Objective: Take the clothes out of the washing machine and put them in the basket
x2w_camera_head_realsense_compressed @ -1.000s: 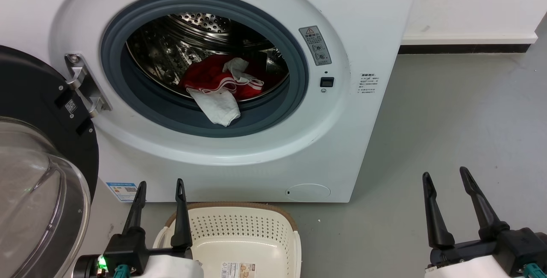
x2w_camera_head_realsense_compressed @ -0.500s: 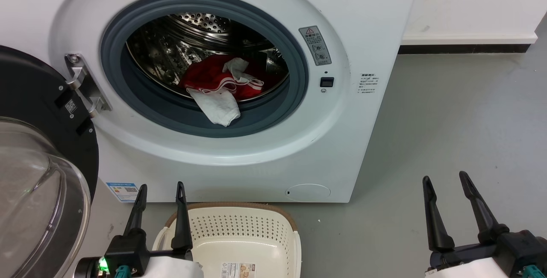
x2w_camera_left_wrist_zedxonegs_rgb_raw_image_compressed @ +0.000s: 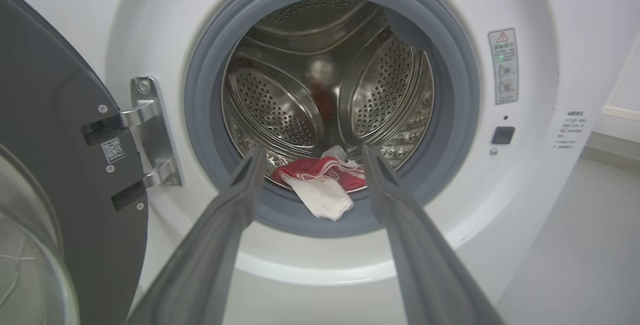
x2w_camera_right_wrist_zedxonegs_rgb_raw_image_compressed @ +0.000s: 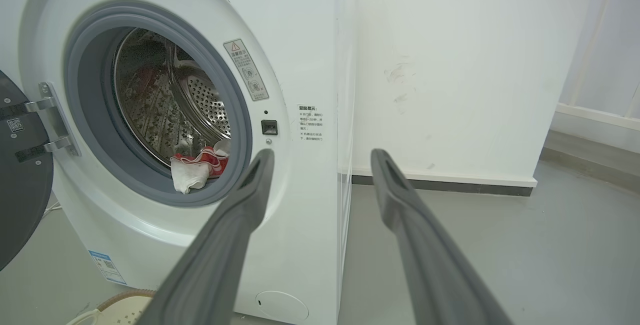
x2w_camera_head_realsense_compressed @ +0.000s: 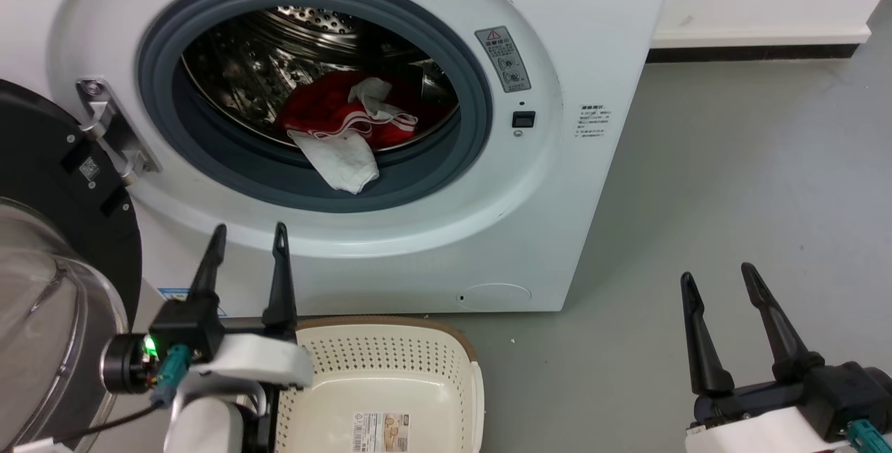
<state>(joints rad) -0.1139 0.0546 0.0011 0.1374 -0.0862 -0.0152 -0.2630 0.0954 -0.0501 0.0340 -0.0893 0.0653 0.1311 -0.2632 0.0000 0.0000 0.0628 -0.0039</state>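
Beside left gripper, the porthole door stands open

Washing machine sticker: warning triangle, perhaps.

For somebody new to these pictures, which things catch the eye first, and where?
The red clothes, with a white cloth hanging over the grey seal, lie low in the open drum of the washing machine. The cream basket stands on the floor just before the machine, no clothes in it yet. Both the left gripper and the right gripper are open, the left one pointing at the drum.
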